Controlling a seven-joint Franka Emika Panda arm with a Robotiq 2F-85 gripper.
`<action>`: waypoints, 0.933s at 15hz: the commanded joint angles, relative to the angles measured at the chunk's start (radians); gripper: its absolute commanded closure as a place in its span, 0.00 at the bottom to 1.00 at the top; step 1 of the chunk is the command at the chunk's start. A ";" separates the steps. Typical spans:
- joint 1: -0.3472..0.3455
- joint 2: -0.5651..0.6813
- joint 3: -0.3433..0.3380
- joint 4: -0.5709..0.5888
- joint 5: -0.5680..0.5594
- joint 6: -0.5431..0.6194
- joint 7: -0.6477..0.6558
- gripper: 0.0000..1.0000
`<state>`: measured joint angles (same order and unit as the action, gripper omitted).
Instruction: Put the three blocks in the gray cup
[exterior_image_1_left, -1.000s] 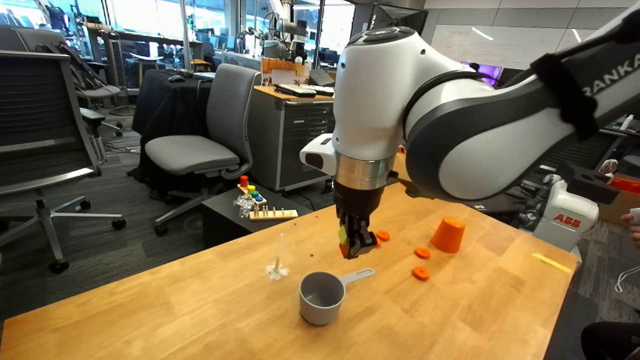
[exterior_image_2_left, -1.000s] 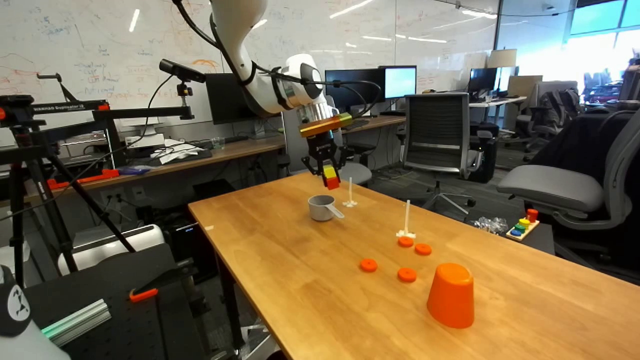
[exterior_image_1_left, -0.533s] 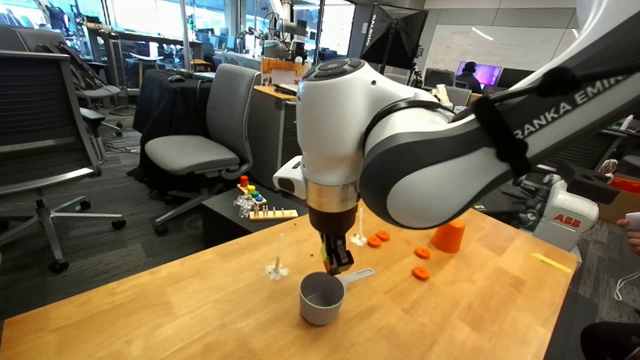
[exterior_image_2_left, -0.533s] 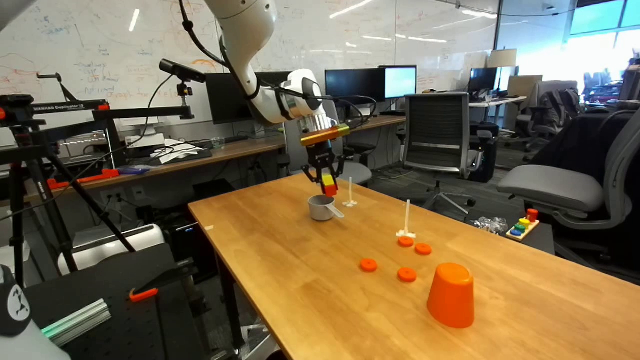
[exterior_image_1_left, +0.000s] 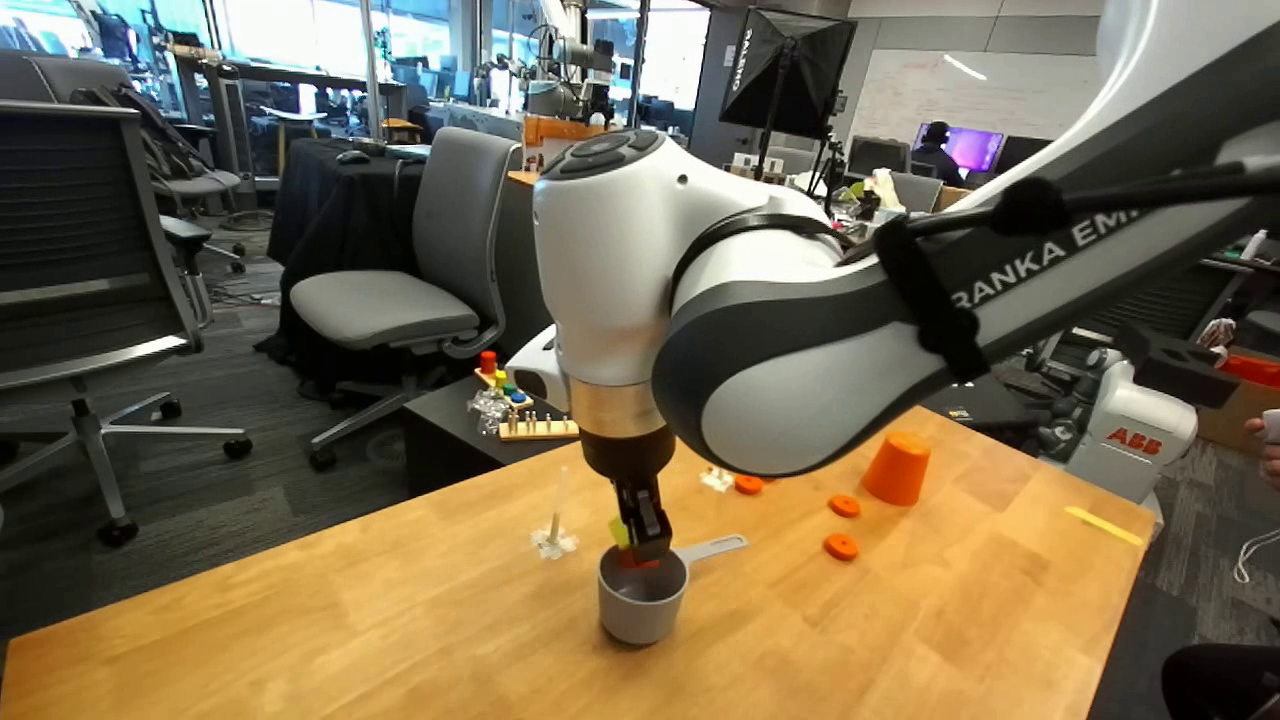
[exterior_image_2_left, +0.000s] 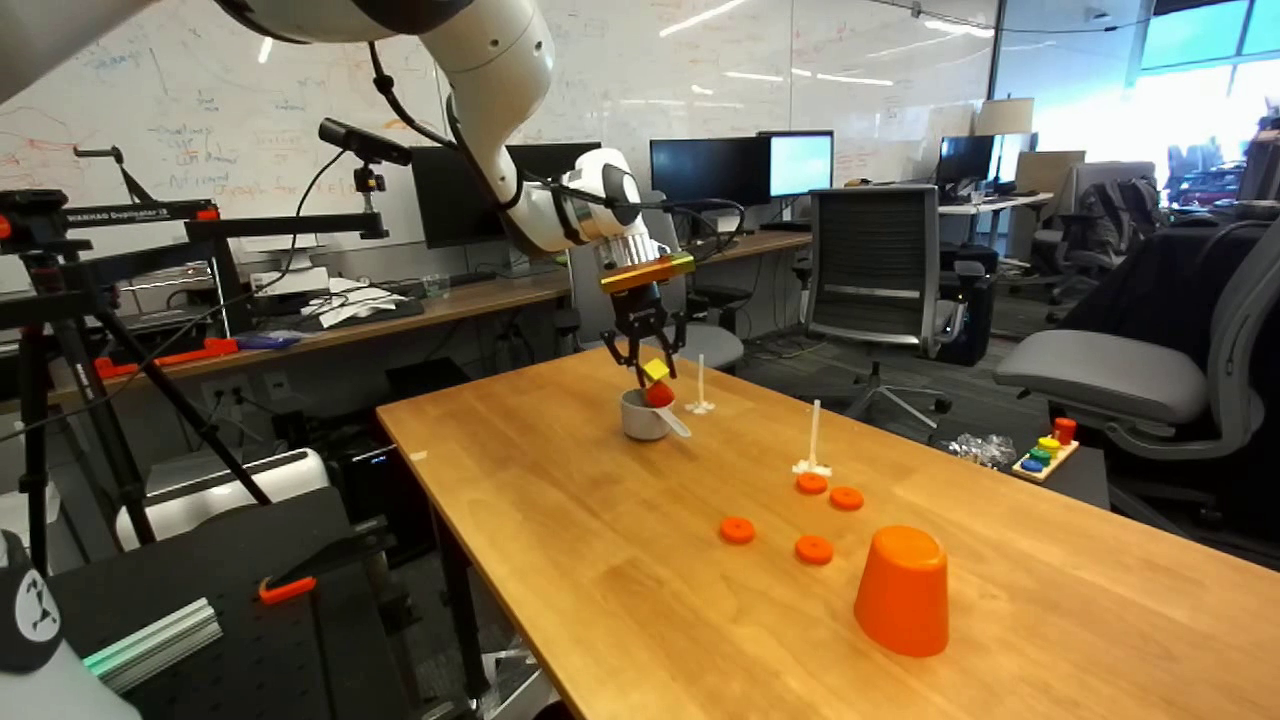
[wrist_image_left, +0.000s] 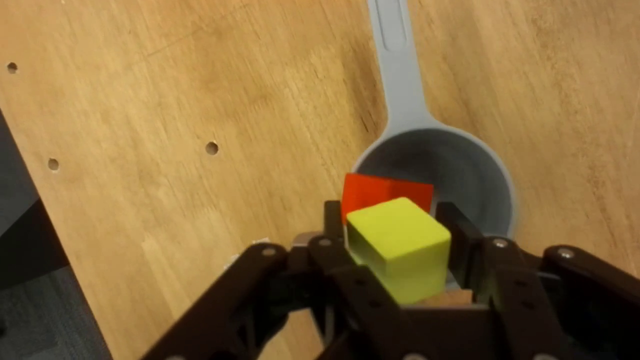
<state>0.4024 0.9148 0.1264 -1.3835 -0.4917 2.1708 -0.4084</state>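
The gray cup (exterior_image_1_left: 641, 612) stands upright on the table, and it also shows in an exterior view (exterior_image_2_left: 642, 424) and in the wrist view (wrist_image_left: 406, 92). My gripper (wrist_image_left: 389, 209) is just above its opening, fingers slightly apart. A red block (wrist_image_left: 385, 190) is low at the fingertips, over or in the cup's mouth, and also shows in an exterior view (exterior_image_2_left: 659, 395). A yellow-green block (wrist_image_left: 400, 240) sits above it between the fingers, turned and tilted, with small gaps beside it; it shows in both exterior views (exterior_image_1_left: 619, 532) (exterior_image_2_left: 655, 370). I cannot make out a separate orange block.
A larger orange tapered object (exterior_image_2_left: 903, 595) stands on the table. Several flat orange discs (exterior_image_2_left: 814, 549) lie near it. Thin white pegs (exterior_image_2_left: 814, 445) stand upright, one (exterior_image_1_left: 557, 515) close to the cup.
My gripper has moved down and over the gray cup and its fingers have loosened. The yellow-green and red blocks, earlier stacked in line between the fingers, have turned and the red one has dropped lower.
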 joint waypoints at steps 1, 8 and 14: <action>0.018 0.028 0.002 0.084 0.002 -0.062 -0.015 0.16; 0.000 -0.014 -0.007 0.037 0.004 -0.048 0.006 0.00; -0.076 -0.136 -0.045 -0.144 0.000 0.009 0.076 0.00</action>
<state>0.3641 0.8863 0.0960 -1.3905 -0.4916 2.1447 -0.3739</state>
